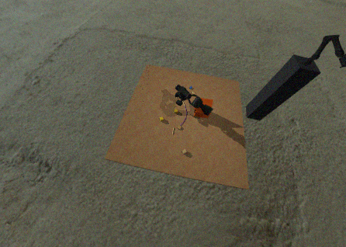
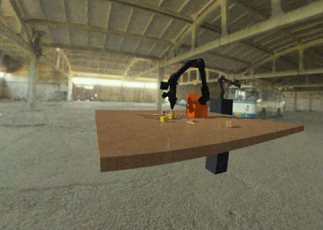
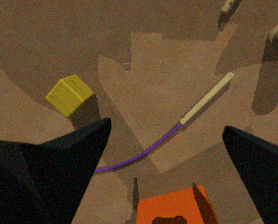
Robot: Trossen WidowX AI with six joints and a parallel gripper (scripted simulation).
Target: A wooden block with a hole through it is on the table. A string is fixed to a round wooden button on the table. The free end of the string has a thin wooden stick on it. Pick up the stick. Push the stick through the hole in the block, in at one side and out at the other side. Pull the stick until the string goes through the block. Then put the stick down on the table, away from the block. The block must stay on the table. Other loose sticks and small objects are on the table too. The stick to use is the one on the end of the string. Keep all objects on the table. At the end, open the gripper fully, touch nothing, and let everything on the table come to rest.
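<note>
The thin wooden stick (image 3: 206,98) (image 1: 180,126) lies flat on the table (image 1: 155,155) (image 2: 163,141). The purple string (image 3: 140,155) (image 1: 185,115) runs from the stick's end in a curve under my left finger. My gripper (image 3: 165,126) (image 2: 172,107) (image 1: 179,102) is open wide and empty. It hangs a little above the table, with the string and the stick's near end between the fingers. The orange block (image 3: 172,205) (image 2: 195,106) (image 1: 208,102) stands just behind the gripper, and a dark shadow on it shows at the wrist view's lower edge. I cannot make out the round button.
A yellow cube (image 3: 70,95) (image 2: 164,118) lies left of the gripper, and a second yellow cube (image 2: 171,116) lies close by. A loose stick (image 1: 173,130) (image 2: 190,121) and a tan cube (image 1: 185,151) (image 2: 228,124) lie nearer the front. A small blue object (image 1: 191,88) lies behind the arm.
</note>
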